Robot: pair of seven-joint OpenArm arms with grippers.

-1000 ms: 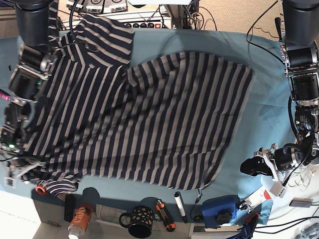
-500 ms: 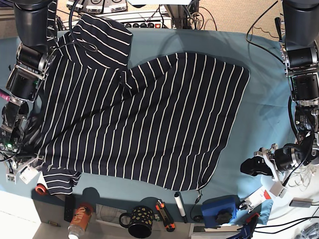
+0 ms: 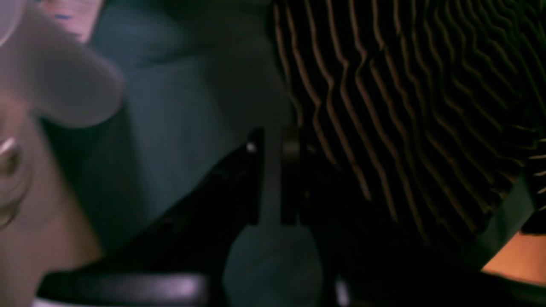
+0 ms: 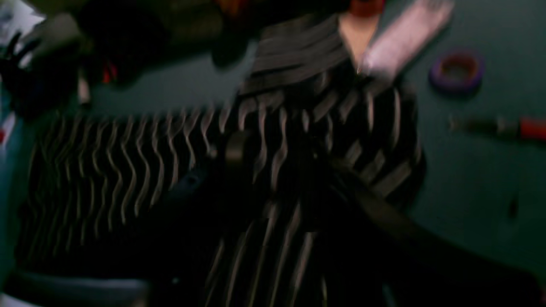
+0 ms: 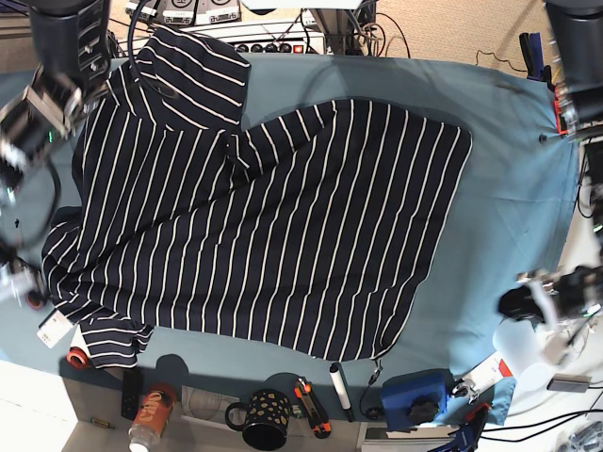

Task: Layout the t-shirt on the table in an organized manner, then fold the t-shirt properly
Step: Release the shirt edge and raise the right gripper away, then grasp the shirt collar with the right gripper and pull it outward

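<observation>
Base view: the t-shirt (image 5: 264, 217) lies spread on my counter (image 5: 509, 188), neither of my end effectors on it.

My striped shirt covers the counter's left and middle, one sleeve up at the far edge near the power strip (image 5: 273, 45), the other at the near left corner beside a white tag (image 5: 55, 329) and a red tape ring (image 5: 75, 358). My left end effector (image 5: 523, 303) hovers just inside the counter's right edge, well apart from the shirt; its wrist view shows its jaws nearly together with only teal cloth between them. My right end effector (image 5: 19, 281) is a blur at the left edge; its jaws are partly open. A mug (image 5: 264, 419) and a marker (image 5: 341, 391) sit along the near edge.
</observation>
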